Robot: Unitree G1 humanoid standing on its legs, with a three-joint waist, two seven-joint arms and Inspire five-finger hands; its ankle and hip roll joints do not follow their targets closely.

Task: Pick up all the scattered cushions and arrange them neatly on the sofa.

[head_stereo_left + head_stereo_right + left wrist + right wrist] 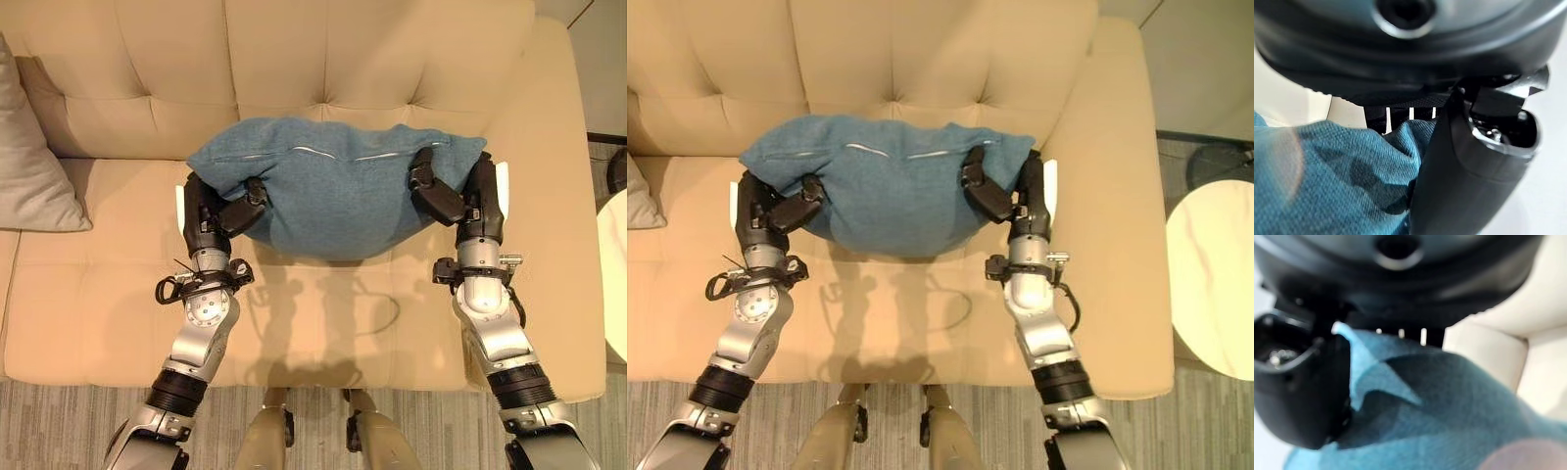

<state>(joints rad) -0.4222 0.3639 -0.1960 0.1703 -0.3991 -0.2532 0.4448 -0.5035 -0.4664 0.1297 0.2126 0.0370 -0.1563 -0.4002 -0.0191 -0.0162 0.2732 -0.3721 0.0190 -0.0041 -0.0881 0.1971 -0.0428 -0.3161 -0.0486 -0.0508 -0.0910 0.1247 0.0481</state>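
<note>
Between both sets of fingers, head views show a plump teal fabric cushion (pixel 328 196) above the beige tufted sofa (pixel 323 323); left hand (pixel 217 213) and right hand (pixel 456 196) clamp its ends. Wrist views: thumbs pinch teal cloth. Placement step; next, lower it against the backrest, near the grey cushion (pixel 29 157).

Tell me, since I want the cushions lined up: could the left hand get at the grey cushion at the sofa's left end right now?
Probably not yet. The left hand is curled on the blue cushion, which the right hand also grips. The beige seat toward the grey cushion looks unobstructed, though.
</note>
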